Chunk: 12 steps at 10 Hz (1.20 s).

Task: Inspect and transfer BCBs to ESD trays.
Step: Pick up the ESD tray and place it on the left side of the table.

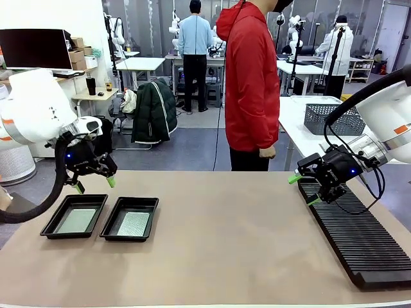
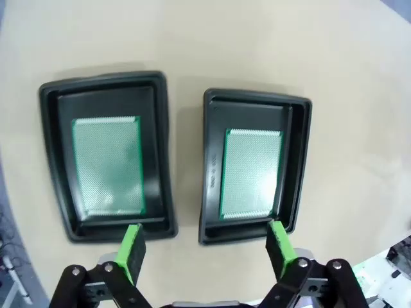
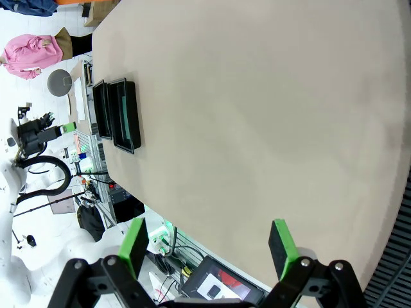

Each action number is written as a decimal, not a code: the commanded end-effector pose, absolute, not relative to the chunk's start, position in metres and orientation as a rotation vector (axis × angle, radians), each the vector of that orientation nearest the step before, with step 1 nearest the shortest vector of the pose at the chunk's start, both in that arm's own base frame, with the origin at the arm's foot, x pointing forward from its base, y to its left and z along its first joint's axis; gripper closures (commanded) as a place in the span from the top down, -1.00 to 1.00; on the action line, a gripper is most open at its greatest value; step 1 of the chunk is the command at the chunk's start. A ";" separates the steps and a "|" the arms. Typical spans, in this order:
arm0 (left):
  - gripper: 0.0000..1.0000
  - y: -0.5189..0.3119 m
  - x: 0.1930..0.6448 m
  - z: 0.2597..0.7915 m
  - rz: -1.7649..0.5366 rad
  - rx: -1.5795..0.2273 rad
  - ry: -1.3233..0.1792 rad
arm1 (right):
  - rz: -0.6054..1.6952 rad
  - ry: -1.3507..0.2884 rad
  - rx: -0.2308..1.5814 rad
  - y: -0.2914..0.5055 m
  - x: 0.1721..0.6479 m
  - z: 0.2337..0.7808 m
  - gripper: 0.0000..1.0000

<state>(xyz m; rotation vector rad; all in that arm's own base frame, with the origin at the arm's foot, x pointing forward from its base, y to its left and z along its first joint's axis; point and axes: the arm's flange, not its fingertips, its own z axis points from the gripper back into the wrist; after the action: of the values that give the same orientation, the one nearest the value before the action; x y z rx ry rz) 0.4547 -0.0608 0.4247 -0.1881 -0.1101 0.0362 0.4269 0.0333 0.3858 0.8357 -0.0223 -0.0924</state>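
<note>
Both ESD trays (image 1: 75,217) sat side by side on the tabletop (image 1: 244,244), a BCB (image 2: 107,165) flat in each. The left gripper (image 1: 94,185) hovered released above them, apparently done; the right gripper (image 1: 304,190) waited empty over the rack (image 1: 366,244).

Long black rack (image 1: 363,240) is cut off at the right edge.

Two black ESD trays (image 1: 48,230) (image 1: 110,232) sit side by side, apart, each holding one flat grey-green BCB (image 1: 77,220) (image 1: 134,224).
</note>
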 end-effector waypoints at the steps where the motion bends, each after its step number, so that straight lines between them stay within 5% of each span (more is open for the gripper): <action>1: 1.00 -0.066 0.439 0.440 0.014 -0.115 -0.085 | -0.114 -0.020 0.819 0.035 0.428 0.387 1.00; 12: 1.00 -0.071 0.435 0.453 -0.016 -0.114 -0.102 | -0.114 -0.020 0.819 0.035 0.428 0.387 1.00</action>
<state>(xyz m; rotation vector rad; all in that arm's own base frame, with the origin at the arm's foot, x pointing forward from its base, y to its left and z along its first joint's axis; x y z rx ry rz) 0.4343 -0.0713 0.4523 -0.1134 -0.1004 -0.0185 0.4269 0.0333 0.3858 0.8357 -0.0223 -0.0924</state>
